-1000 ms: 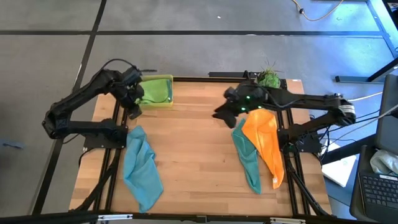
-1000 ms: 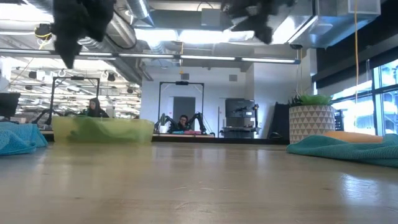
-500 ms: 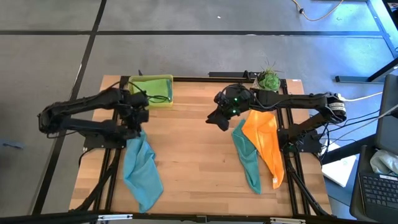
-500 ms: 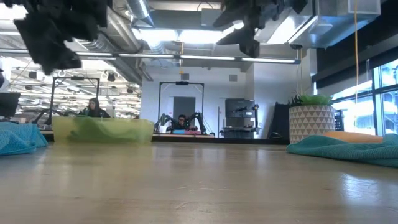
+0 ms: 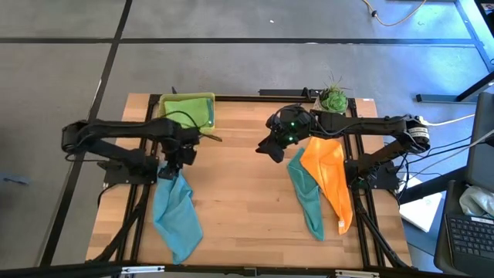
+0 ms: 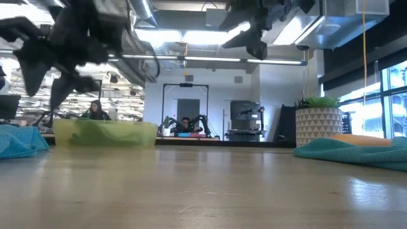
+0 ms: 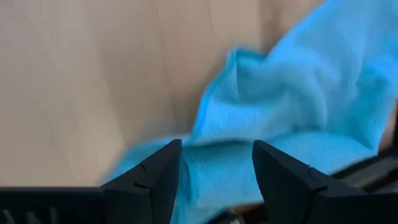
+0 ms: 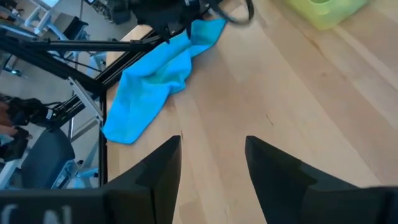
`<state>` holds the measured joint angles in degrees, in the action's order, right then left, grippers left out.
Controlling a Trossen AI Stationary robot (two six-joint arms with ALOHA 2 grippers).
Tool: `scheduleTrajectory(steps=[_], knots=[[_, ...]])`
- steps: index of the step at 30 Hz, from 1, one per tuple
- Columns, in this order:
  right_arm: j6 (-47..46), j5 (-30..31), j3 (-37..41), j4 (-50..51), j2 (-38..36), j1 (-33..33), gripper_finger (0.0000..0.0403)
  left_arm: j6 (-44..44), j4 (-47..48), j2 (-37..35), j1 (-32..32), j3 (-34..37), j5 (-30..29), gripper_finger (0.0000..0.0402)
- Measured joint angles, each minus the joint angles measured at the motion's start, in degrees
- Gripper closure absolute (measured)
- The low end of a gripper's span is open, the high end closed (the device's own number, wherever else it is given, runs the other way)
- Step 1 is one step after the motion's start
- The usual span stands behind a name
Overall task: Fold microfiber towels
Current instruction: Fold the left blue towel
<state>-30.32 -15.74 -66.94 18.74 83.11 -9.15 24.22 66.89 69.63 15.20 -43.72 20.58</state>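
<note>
A wooden desk (image 5: 239, 193) stands on a grey floor, with an open workshop visible behind it. We see the left end effector (image 5: 176, 161) hovering just above the near end of a light blue towel (image 5: 176, 208), fingers parted and empty. The towel lies crumpled along the desk's left side, its long axis running from the end effector toward the front edge. The right end effector (image 5: 272, 147), also open and empty, hangs over bare wood, close to a teal towel (image 5: 309, 202) and an orange towel (image 5: 330, 179) overlapping on the right. A green tray (image 5: 190, 112) and a potted plant (image 5: 333, 98) sit at the back; we judge neither blocks the left arm's reach.
</note>
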Motion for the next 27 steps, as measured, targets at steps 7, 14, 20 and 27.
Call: scheduleTrajectory(steps=[7,14,20,27], knots=[[-1.0,0.2,0.0,0.0,0.0,0.0,0.0221,0.6,-0.1,10.1,-0.2,0.3,-0.1,0.0210],[-1.5,0.2,0.0,0.7,0.0,0.0,0.0221,1.5,-2.8,12.4,-0.2,0.3,-0.5,0.0210],[-2.2,0.2,0.0,0.7,0.0,0.0,0.0221,2.3,-3.4,13.0,-1.2,0.4,-0.3,0.0210],[-2.4,0.1,0.0,1.1,0.0,0.0,0.0221,3.2,-4.0,17.8,-4.5,1.0,-1.9,0.0211]])
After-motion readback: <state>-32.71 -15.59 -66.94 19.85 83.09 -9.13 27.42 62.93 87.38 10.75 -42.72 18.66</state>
